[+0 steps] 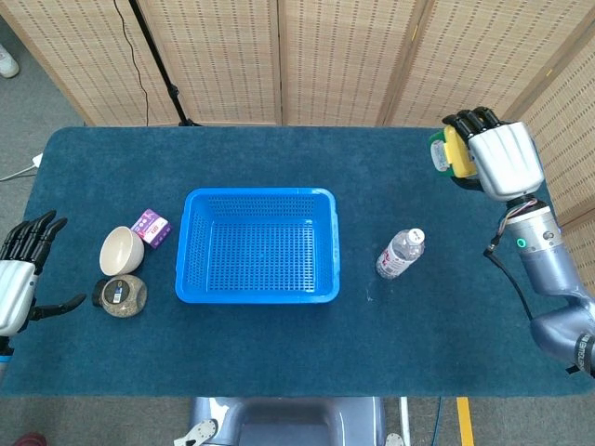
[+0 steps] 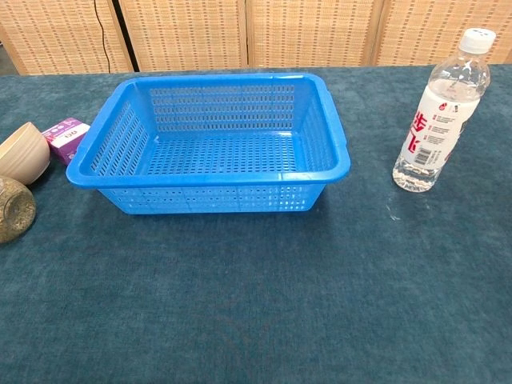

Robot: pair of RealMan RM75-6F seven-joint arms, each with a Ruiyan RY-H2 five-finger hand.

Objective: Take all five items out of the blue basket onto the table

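The blue basket (image 1: 257, 243) (image 2: 210, 140) stands empty at the table's middle. My right hand (image 1: 497, 160) is high over the table's far right and holds a yellow and green pack (image 1: 448, 154). It does not show in the chest view. My left hand (image 1: 20, 274) hangs open at the table's left edge, fingers spread, holding nothing. On the table left of the basket lie a cream bowl (image 1: 121, 249) (image 2: 21, 152), a purple box (image 1: 151, 228) (image 2: 66, 134) and a round grey-brown tin (image 1: 123, 295) (image 2: 14, 209). A water bottle (image 1: 400, 254) (image 2: 442, 110) stands right of the basket.
Blue cloth (image 1: 279, 353) covers the table. Wicker screens (image 1: 279, 56) stand behind its far edge. A black stand (image 1: 158, 60) rises at the back left. Bare cloth stretches between the bottle and my right arm (image 1: 548, 279).
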